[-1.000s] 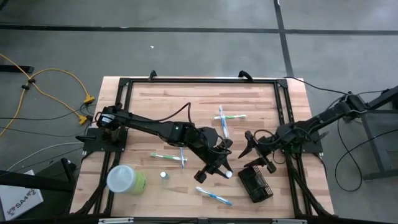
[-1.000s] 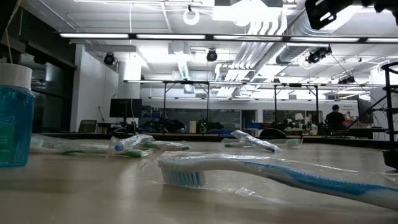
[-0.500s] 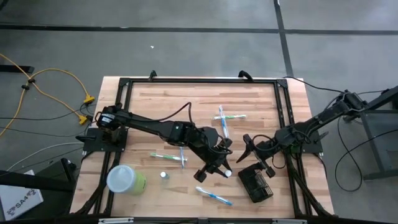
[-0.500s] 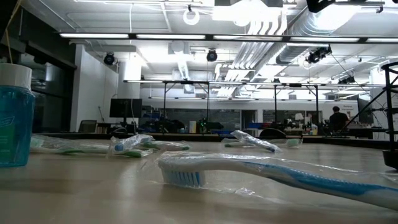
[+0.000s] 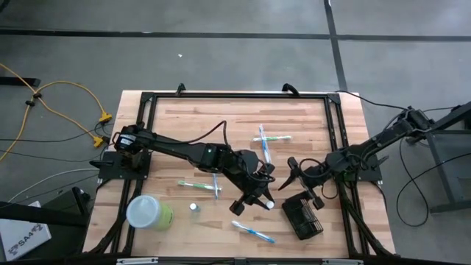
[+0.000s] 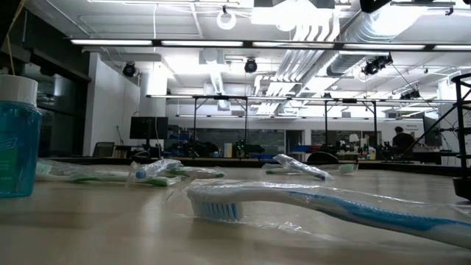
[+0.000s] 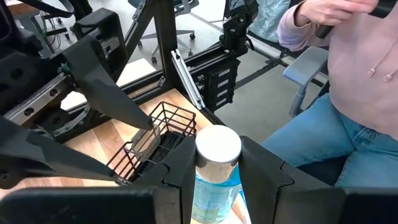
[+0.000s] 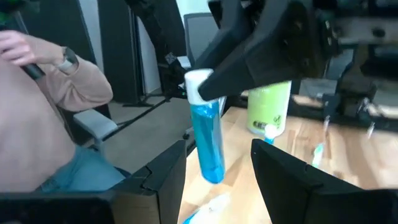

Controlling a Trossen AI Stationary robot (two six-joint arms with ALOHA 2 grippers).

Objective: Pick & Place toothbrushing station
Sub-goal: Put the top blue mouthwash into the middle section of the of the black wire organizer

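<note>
Currently the left gripper pinches a blue bottle upright, poised beside the toothbrushing station for placing; right gripper hovers spread above the station, apparently ready to steady it.

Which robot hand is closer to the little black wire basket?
The right one. The right gripper hangs open just above the black wire-mesh holder, right by its back edge. The left gripper, holding a blue mouthwash bottle, is a bit farther off to the holder's left.
</note>
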